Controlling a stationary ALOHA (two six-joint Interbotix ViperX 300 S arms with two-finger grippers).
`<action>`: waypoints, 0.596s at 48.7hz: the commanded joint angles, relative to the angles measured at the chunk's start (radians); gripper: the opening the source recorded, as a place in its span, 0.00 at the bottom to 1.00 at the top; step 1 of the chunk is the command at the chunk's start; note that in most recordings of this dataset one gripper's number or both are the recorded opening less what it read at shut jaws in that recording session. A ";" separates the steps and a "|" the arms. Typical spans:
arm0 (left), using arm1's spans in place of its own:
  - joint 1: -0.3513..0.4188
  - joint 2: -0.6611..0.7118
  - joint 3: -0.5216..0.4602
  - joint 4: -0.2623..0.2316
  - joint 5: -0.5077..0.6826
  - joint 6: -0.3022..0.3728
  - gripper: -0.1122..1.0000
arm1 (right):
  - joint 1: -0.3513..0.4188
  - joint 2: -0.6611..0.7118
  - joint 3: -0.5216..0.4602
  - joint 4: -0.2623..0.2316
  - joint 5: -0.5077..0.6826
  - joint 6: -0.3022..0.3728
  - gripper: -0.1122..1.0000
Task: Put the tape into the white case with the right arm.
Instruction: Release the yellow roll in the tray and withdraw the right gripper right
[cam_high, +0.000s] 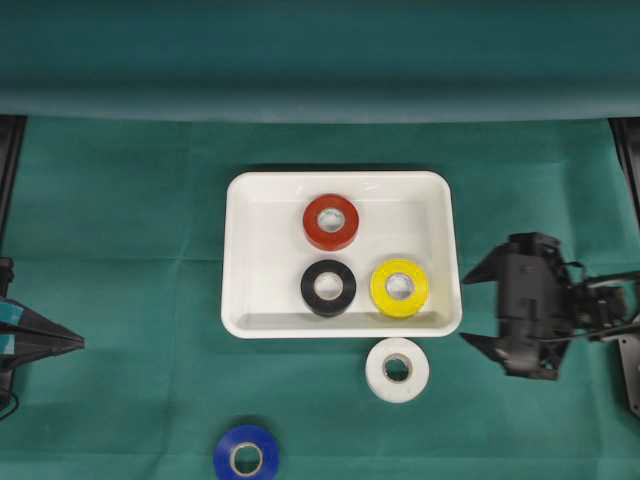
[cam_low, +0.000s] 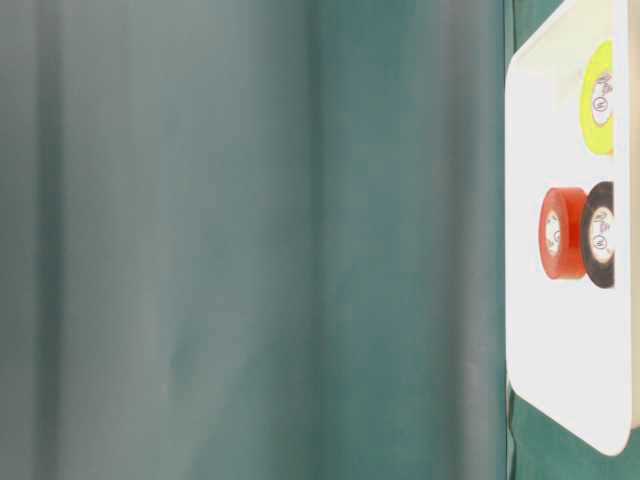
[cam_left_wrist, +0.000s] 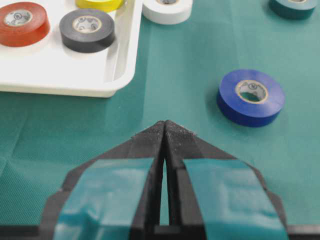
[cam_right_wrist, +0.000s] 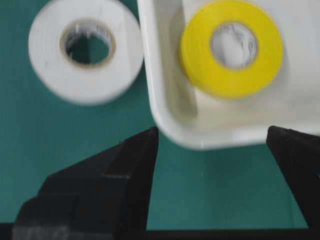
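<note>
The white case (cam_high: 240, 250) lies mid-table on the green cloth and holds a red tape (cam_high: 331, 221), a black tape (cam_high: 328, 287) and a yellow tape (cam_high: 399, 287). A white tape (cam_high: 397, 369) lies on the cloth just outside the case's near rim, and a blue tape (cam_high: 246, 455) lies at the front edge. My right gripper (cam_high: 466, 309) stands open and empty just right of the case. In the right wrist view the case corner (cam_right_wrist: 150, 75) and yellow tape (cam_right_wrist: 265, 55) lie ahead of the open right gripper (cam_right_wrist: 212, 132), with the white tape (cam_right_wrist: 50, 55) to the left. My left gripper (cam_left_wrist: 165, 124) is shut and empty.
The left gripper (cam_high: 78, 343) rests at the far left edge, away from the case. The left wrist view shows the blue tape (cam_left_wrist: 251, 96) ahead on the right and a dark teal roll (cam_left_wrist: 295, 6) beyond it. A green curtain backs the table.
</note>
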 joint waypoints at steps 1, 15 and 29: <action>0.006 0.008 -0.012 -0.002 -0.011 -0.002 0.10 | 0.000 -0.061 0.035 0.000 -0.005 0.005 0.72; 0.009 0.008 -0.012 -0.002 -0.011 -0.002 0.10 | 0.000 -0.201 0.129 0.002 -0.008 0.025 0.72; 0.009 0.008 -0.012 -0.002 -0.011 -0.002 0.10 | 0.000 -0.278 0.176 0.002 -0.012 0.034 0.71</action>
